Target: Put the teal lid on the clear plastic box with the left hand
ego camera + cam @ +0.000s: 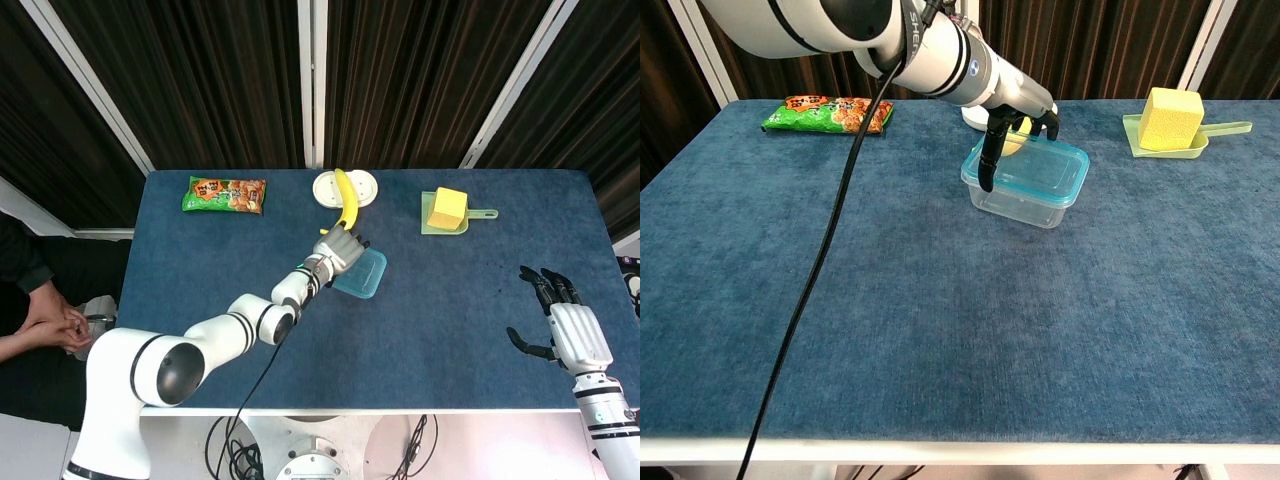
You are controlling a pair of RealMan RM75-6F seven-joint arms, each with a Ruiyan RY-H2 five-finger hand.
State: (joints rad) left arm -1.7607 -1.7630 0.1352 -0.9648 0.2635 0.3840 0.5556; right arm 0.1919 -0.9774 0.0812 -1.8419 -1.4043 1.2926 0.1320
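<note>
Chest view first: the blue felt-covered table [940, 330] stretches bare at the near edge, with a black cable [810, 300] draped across its left side. Further in, the clear plastic box [1025, 198] stands near the middle with the teal lid [1032, 170] lying on top of it. The left hand [1015, 125] is curled over the lid's far left edge, fingers reaching down onto the rim and gripping it. Off at the near right corner, the right hand [560, 320] hovers with fingers spread and nothing in it. Beyond the box lie a yellow banana [346, 198] on a white round plate [362, 186], a yellow sponge block [1170, 118] in a pale green tray [1200, 141], and a green snack packet [827, 114]. Behind the table hang dark curtains [220, 80] with white frame bars.
</note>
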